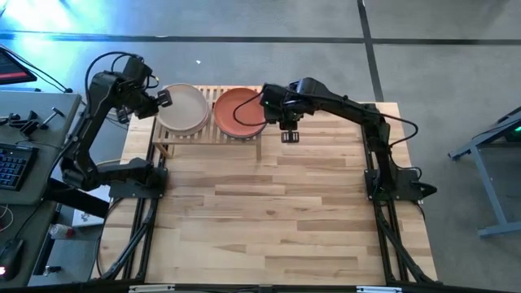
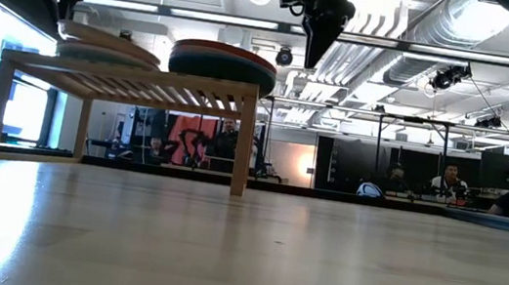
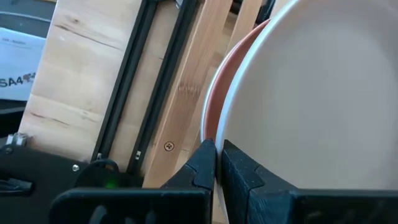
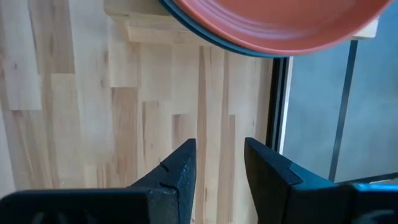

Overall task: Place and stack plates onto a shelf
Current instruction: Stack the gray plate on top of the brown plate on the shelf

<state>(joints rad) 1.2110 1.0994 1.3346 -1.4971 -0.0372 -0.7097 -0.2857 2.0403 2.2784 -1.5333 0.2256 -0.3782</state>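
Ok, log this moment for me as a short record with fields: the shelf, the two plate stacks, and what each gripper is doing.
shelf: low slatted wood rack at the far left of the table
left stack: beige plate on top, tilted, not yet flat
right stack: terracotta red plate on top, lying flat
left gripper: shut on the beige plate's rim at the shelf's left end
right gripper: open, empty, above the table beside the right stack
plates off the shelf: none in view
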